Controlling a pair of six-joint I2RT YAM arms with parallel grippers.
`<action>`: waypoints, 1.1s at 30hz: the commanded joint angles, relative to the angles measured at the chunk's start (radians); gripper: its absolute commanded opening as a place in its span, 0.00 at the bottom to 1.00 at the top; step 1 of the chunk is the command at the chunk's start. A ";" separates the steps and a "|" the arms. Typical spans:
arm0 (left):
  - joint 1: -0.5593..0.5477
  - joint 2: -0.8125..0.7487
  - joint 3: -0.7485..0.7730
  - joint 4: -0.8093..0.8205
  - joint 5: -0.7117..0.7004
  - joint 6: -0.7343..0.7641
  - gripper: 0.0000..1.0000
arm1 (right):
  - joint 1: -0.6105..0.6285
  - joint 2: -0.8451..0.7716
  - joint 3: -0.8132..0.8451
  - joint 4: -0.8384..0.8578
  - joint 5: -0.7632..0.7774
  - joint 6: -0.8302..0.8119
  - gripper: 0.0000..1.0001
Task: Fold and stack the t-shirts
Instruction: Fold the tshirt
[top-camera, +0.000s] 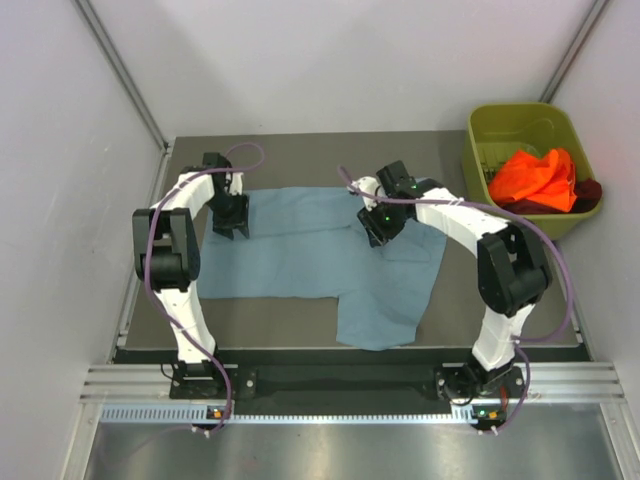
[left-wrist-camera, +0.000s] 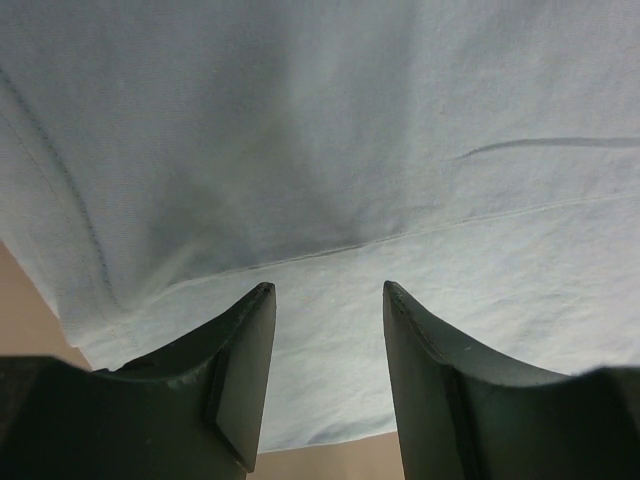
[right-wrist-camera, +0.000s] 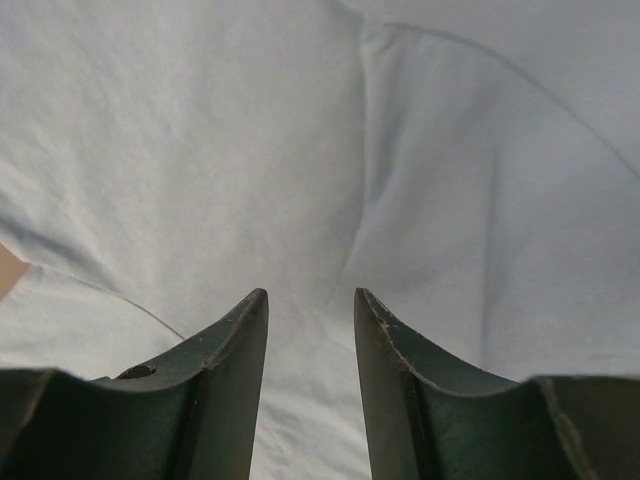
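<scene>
A dusty blue-grey t-shirt (top-camera: 300, 262) lies on the dark table (top-camera: 300, 155) with its far side folded over towards the middle. My left gripper (top-camera: 232, 228) points down at its upper left corner. In the left wrist view the left gripper (left-wrist-camera: 328, 290) stands open over the cloth (left-wrist-camera: 330, 150) near a hem seam, with the shirt's edge just behind the fingers. My right gripper (top-camera: 375, 232) is just above the shirt's upper right part. In the right wrist view the right gripper (right-wrist-camera: 310, 295) has its jaws apart, and a soft ridge of cloth (right-wrist-camera: 355, 240) runs between them. An orange t-shirt (top-camera: 535, 175) and a maroon one (top-camera: 588, 190) lie bunched in the bin.
The olive-green plastic bin (top-camera: 478, 125) stands at the table's far right corner. White walls close in on both sides and behind. A bare strip of table (top-camera: 500, 320) shows to the right of the shirt's lower part.
</scene>
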 joint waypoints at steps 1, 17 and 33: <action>0.005 -0.002 0.049 -0.010 -0.012 -0.019 0.52 | 0.032 0.008 0.032 -0.044 0.080 -0.049 0.40; 0.005 0.007 0.040 -0.013 -0.036 -0.019 0.52 | 0.070 0.057 0.032 -0.008 0.274 -0.048 0.40; 0.006 0.036 0.060 -0.001 -0.056 -0.031 0.52 | 0.092 0.051 0.040 -0.039 0.238 -0.045 0.40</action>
